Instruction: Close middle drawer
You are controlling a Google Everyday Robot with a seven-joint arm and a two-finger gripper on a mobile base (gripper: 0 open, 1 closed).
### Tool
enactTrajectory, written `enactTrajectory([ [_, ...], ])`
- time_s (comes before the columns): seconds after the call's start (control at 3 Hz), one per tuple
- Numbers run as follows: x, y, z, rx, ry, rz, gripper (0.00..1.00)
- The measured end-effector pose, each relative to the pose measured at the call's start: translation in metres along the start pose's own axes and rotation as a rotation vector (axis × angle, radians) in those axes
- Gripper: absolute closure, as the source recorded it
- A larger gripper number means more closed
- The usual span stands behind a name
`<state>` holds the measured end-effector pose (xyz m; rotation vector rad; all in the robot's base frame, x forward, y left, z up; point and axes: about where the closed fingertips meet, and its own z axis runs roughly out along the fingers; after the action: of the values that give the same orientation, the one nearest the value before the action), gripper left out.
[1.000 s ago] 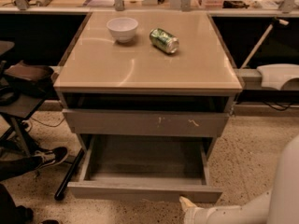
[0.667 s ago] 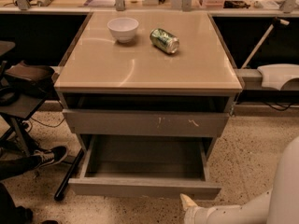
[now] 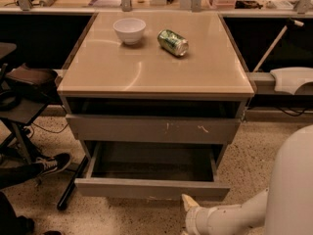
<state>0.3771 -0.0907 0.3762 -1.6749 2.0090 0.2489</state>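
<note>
The middle drawer [image 3: 151, 187] is pulled out of the grey cabinet, with a plain grey front panel and a bare grey inside [image 3: 154, 163]. Above it is the drawer front with whitish scratch marks [image 3: 156, 129], which is pushed in. My gripper [image 3: 190, 205] is at the end of the white arm at the bottom right. It sits just in front of the open drawer's front panel, right of its middle, and close to the panel's lower edge.
A white bowl [image 3: 129, 30] and a green can [image 3: 173, 42] lying on its side are on the beige cabinet top [image 3: 156, 72]. A person's shoe [image 3: 53, 164] and a chair base [image 3: 19, 111] are on the speckled floor at the left. A white device [image 3: 292, 80] is at the right.
My gripper has moved a little up and left, closer to the open drawer's front panel. The drawer is a little less far out than before.
</note>
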Motion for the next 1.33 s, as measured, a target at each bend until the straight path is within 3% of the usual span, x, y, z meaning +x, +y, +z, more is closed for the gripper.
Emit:
enactTrajectory([
  [0.33, -0.03, -0.038, 0.012, 0.032, -0.02, -0.024, 0.0],
  [0.67, -0.031, -0.038, 0.012, 0.032, -0.02, -0.024, 0.0],
  [1.33, -0.032, -0.072, 0.032, 0.028, -0.062, 0.003, 0.0],
])
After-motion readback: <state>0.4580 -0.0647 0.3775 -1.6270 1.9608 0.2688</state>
